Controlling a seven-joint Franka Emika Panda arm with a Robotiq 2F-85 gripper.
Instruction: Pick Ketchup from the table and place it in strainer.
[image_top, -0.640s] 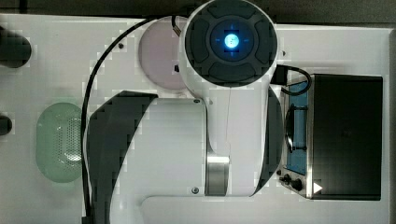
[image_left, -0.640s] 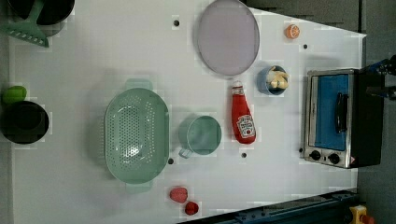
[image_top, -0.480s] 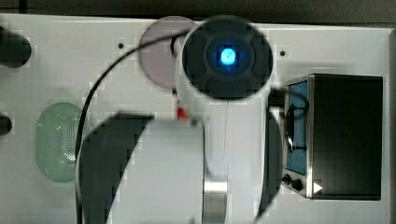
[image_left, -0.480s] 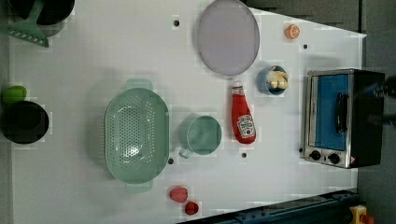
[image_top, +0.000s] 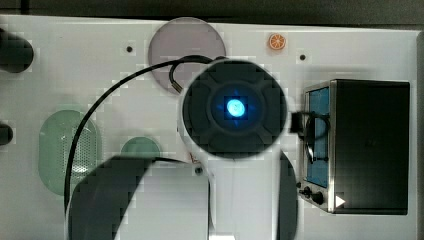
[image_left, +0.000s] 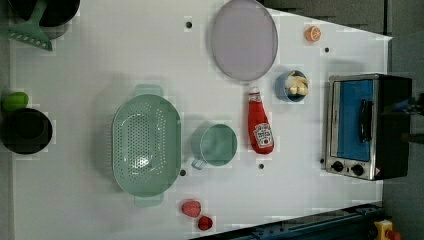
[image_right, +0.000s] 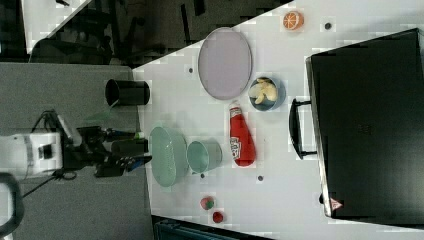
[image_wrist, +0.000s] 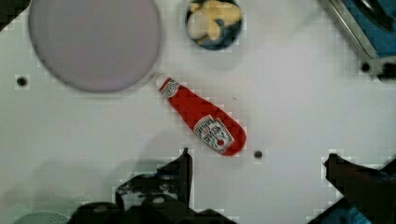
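1. In your wrist view the gripper (image_wrist: 257, 177) has its two dark fingers (image_wrist: 180, 172) spread wide with nothing between them, and bare white table (image_wrist: 289, 93) shows through the gap.
2. Just past the fingertips, the ketchup (image_wrist: 203, 119) lies flat on its side, untouched, its white cap beside the rim of the greyish-pink plate (image_wrist: 93, 42).
3. In your right view the arm (image_right: 35, 155) reaches in level from the right view's left, its gripper (image_right: 127, 150) off the table's edge, short of the strainer (image_right: 165, 156).
4. In your top view the arm's round housing with a blue light (image_top: 234, 107) covers the middle of the table.
5. Your left view gives the unobstructed layout: ketchup (image_left: 260, 125) between the round green bowl (image_left: 215, 145) and the toaster oven (image_left: 367, 125), well apart from the strainer (image_left: 146, 145), which holds nothing.
6. Farther off there you see a small blue bowl (image_left: 291, 86), an orange slice (image_left: 313, 34) and two strawberries (image_left: 196, 214).
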